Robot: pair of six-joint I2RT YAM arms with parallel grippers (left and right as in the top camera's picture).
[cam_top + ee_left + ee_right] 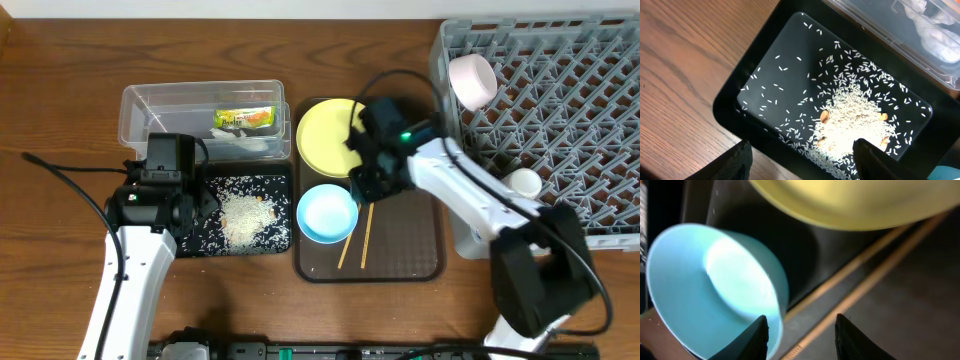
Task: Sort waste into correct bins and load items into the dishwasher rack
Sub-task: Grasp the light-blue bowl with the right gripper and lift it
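Light blue, the bowl (327, 213) sits at the left end of the brown tray (400, 250), just in front of the yellow plate (325, 135). The two chopsticks (358, 240) lie just to its right, their long axes running from the plate toward the tray's front edge.

The right gripper (362, 182) hangs directly over the bowl's right edge. In the wrist view its fingers (755, 337) are spread and hold nothing. The bowl's (715, 290) near rim falls in the gap, close against the inner finger, and one chopstick (880, 265) crosses slantwise through the same gap. A straight descent would probably straddle that rim.

The left gripper (805, 160), also spread and empty, is over the rice (855, 120) in the black tray (730, 110), so the right arm is nearer. The rack (560, 100) lies on that arm's far side.
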